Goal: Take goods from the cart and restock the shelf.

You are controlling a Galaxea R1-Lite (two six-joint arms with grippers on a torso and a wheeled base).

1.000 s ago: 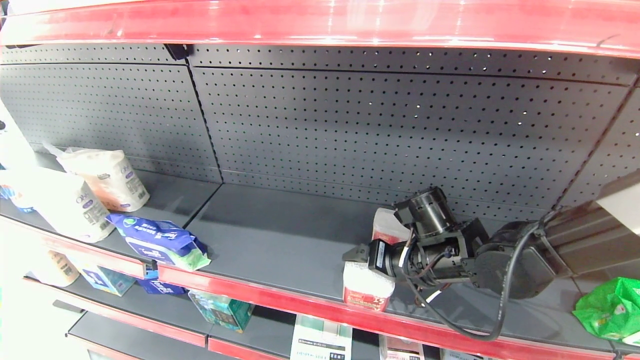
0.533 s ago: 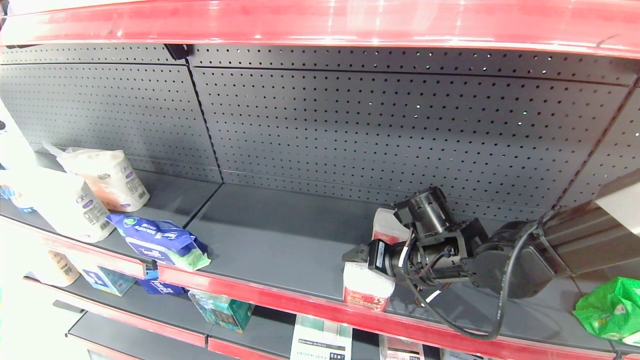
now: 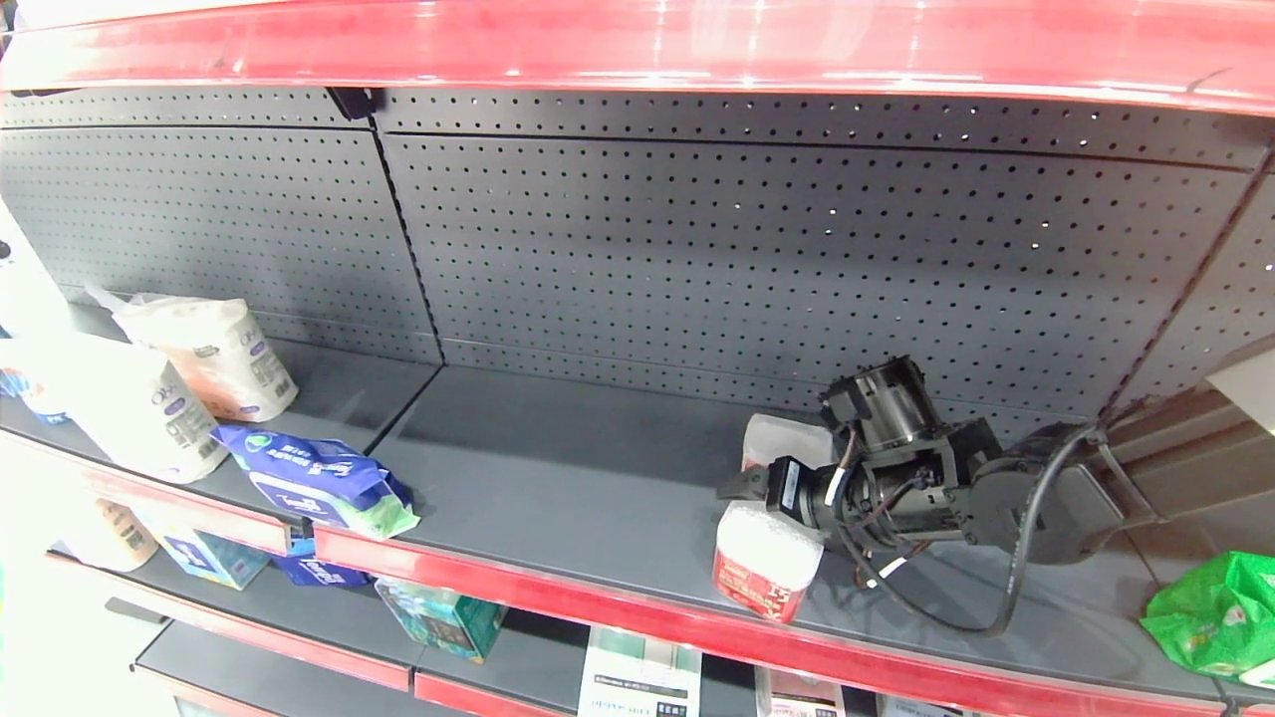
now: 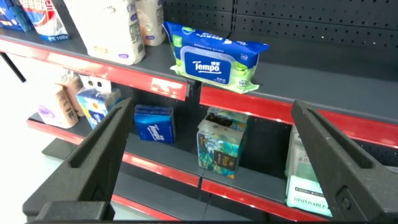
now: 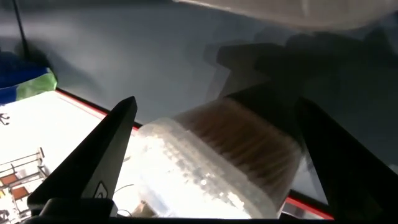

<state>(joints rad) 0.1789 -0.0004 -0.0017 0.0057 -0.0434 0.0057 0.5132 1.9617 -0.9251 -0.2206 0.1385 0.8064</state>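
Right gripper (image 5: 216,104): at tub (image 3: 765,558); I cannot tell its grip.
Tub: on shelf lip (image 3: 558,590).
Risk: letting go may tip it off.
Left gripper (image 4: 211,106): spread, empty.

Blue wipes pack (image 3: 319,483) beside white roll packs (image 3: 149,408); green bag (image 3: 1210,612) far right; teal box (image 3: 443,617) below.
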